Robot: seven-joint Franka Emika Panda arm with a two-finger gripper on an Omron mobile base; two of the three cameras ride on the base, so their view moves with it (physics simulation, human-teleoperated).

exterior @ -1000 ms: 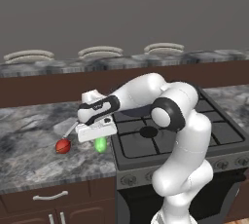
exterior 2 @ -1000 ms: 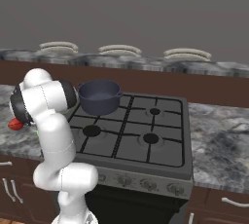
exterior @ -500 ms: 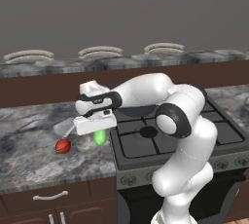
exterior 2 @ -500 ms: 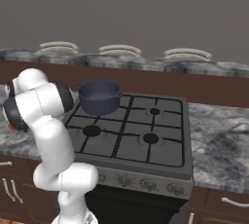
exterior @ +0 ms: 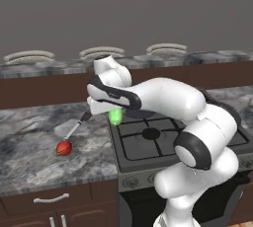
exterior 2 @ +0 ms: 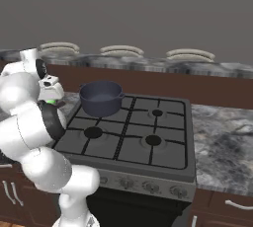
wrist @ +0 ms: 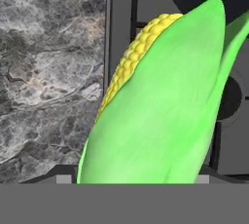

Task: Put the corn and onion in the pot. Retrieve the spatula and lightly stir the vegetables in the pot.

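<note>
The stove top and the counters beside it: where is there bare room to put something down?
Three burners of the black gas stove are bare; the dark blue-grey round pot takes the back left one. The marbled grey counter right of the stove is bare. Left of it, the red-orange round onion and grey-bladed spatula crowd the middle.

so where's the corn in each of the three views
Left base view: the corn hangs under the hand, at the stove's left edge.
Right base view: a green sliver left of the pot.
Hand view: fills the middle.
Shared landmark: the stove.
</note>
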